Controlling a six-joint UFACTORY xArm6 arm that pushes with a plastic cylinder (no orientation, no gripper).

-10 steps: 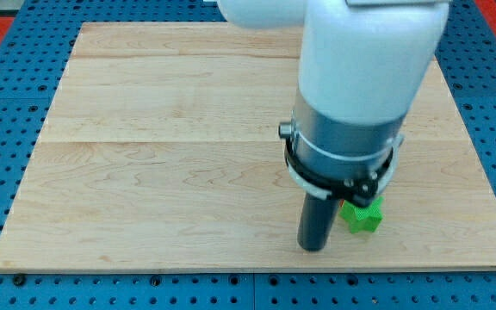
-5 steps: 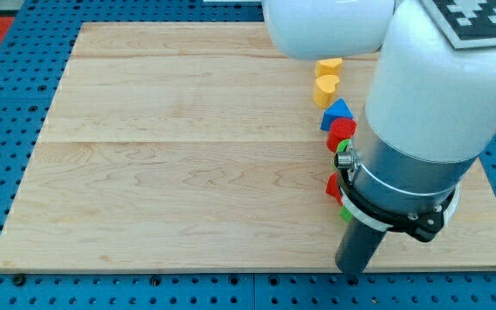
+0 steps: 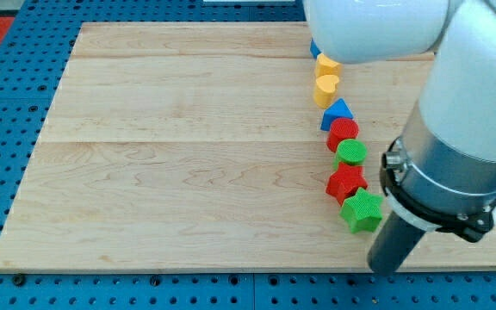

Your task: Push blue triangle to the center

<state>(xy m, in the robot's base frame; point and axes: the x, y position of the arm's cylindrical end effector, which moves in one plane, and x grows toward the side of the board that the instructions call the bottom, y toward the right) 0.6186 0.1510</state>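
Pale maple planks form the board (image 3: 170, 146), which lies on a blue pegboard (image 3: 7, 129). On its right half the matte blue triangle (image 3: 337, 111) sits in a curved file of blocks, just under two yellow pieces (image 3: 326, 76) and touching a red rounded block (image 3: 344, 133); below come a green cylinder (image 3: 350, 154), a red star-like block (image 3: 346, 182) and a green star (image 3: 362, 211). I carry no pincer, only a dark rod; my tip (image 3: 386, 270) rests just right of and below the green star, well below the triangle.
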